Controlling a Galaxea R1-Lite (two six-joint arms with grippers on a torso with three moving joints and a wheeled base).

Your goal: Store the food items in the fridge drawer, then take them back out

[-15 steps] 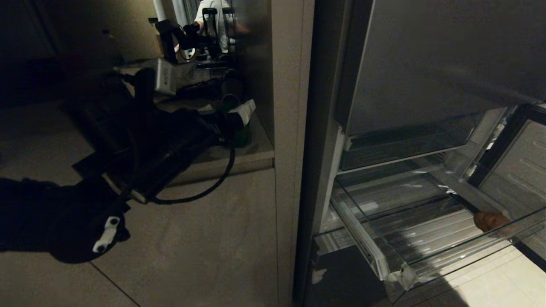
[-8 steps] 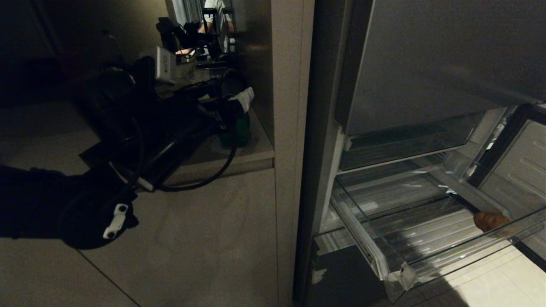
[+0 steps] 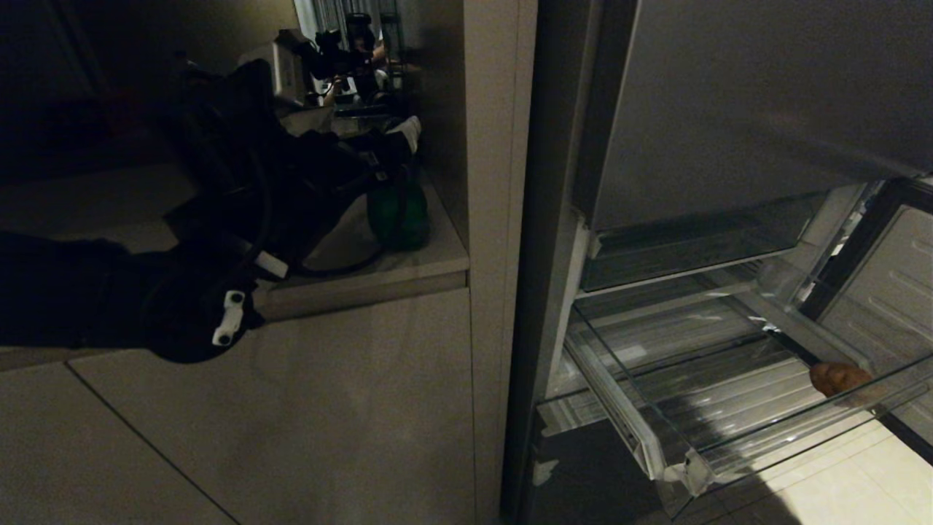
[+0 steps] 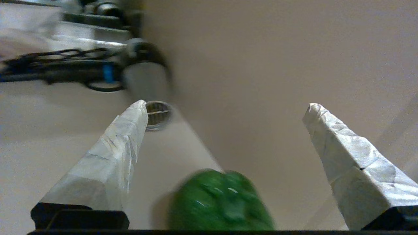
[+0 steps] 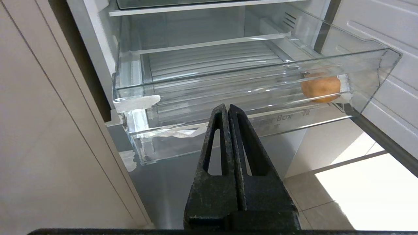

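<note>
The left gripper (image 4: 225, 107) hangs wide open over a counter (image 3: 408, 270), holding nothing, with a green pepper (image 4: 222, 202) just below and between its white-wrapped fingers (image 4: 107, 163). The right gripper (image 5: 228, 107) is pressed closed and empty, facing the pulled-out clear fridge drawer (image 5: 202, 94). A tan potato (image 5: 320, 87) lies in the drawer's far corner.

Left gripper (image 4: 225, 119) wide open, arm stretched forward (empty); right gripper (image 5: 228, 109) closed, parked.
</note>
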